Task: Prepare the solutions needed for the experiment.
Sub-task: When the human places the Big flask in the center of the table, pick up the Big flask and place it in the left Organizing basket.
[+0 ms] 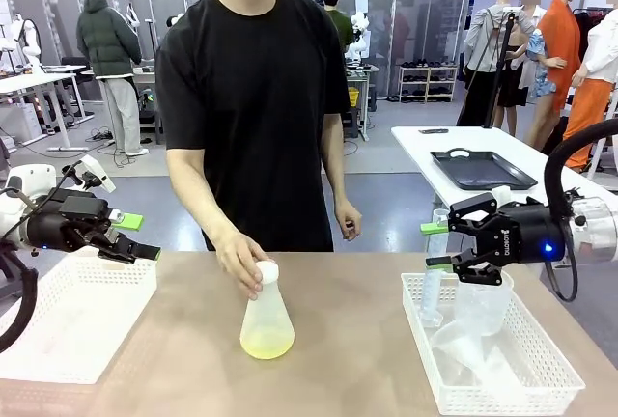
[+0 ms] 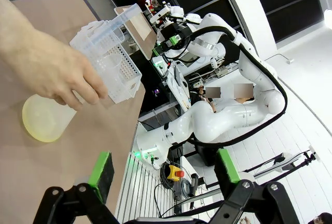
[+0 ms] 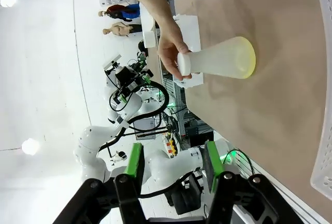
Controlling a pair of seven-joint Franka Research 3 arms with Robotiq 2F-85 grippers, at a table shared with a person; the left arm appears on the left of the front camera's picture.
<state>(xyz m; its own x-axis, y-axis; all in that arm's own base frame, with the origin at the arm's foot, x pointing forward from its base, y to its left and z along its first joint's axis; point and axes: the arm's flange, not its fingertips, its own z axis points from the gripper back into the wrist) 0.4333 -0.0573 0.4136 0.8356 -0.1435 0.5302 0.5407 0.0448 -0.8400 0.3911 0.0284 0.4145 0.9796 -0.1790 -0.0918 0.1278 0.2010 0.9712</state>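
A translucent conical flask [image 1: 266, 313] stands mid-table with a shallow layer of pale yellow-green solution [image 1: 267, 345] in its base. A person's hand [image 1: 241, 259] grips its white-capped neck. The flask [image 3: 223, 60] lies sideways in the right wrist view, and in the left wrist view the flask [image 2: 44, 123] sits under the hand [image 2: 46, 73]. My left gripper [image 1: 135, 236] hovers open over the left white basket [image 1: 77, 316], its pads [image 2: 101, 169] wide apart. My right gripper [image 1: 436, 246] hangs over the right white basket [image 1: 541, 364], and its fingers [image 3: 136, 164] have nothing between them.
The right basket holds a translucent beaker [image 1: 480, 293] and a tall cylinder [image 1: 431, 287] just beneath my right gripper. The person stands at the far table edge. A black tray [image 1: 483, 168] lies on a separate white table at the back right.
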